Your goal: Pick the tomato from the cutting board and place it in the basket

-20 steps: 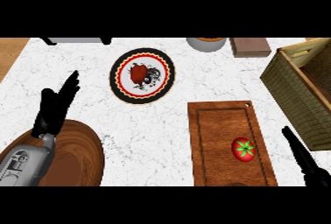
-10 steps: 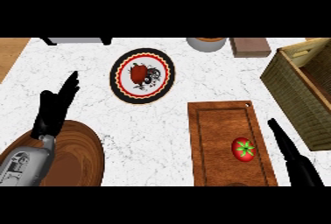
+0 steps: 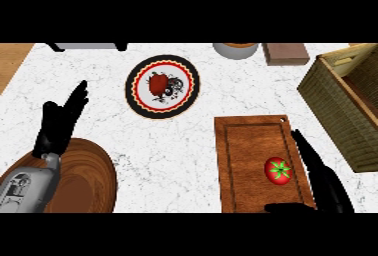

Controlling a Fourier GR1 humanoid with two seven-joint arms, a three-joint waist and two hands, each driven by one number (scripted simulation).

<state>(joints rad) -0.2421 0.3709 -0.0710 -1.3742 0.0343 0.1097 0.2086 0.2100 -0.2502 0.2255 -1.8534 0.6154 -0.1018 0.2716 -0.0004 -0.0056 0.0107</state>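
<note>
Wicker basket [image 3: 336, 110] stands right of the cutting board [image 3: 244, 150]; the tomato [image 3: 278, 170] lies on the board's near right part. Right hand [image 3: 319, 172], fingers straight and open, has advanced along that edge; left hand [image 3: 60, 122] rests open, well left.

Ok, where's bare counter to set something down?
The white marble counter is bare between the round wooden tray and the wooden cutting board, below the patterned round plate. Crowded: the board's right edge, where the right hand flanks the red tomato by the wicker basket.
</note>
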